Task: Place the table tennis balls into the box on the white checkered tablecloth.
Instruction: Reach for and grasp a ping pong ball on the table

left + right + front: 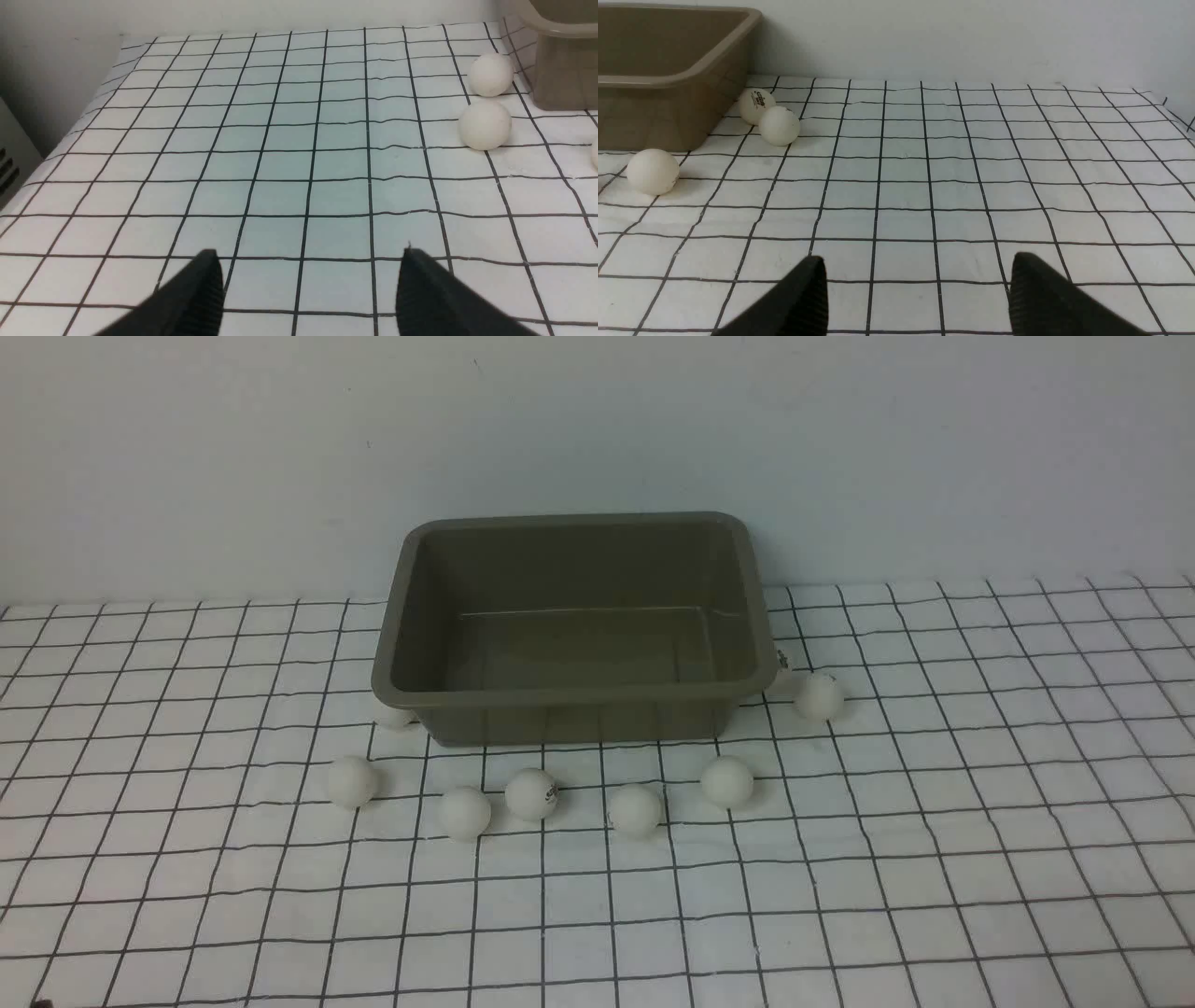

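The left gripper (310,266) and right gripper (917,266) each hang over the white checkered tablecloth (934,859), fingers spread wide, gripping nothing. The table tennis balls (635,810) lie well ahead of the fingers, strung along the near wall of the olive-grey box (574,695) and by its near corners, all outside it. They are matte white; one (531,794) shows a dark logo.

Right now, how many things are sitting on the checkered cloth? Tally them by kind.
Box: 1
Balls: 8, two of them tucked against the box's corners
Total: 9
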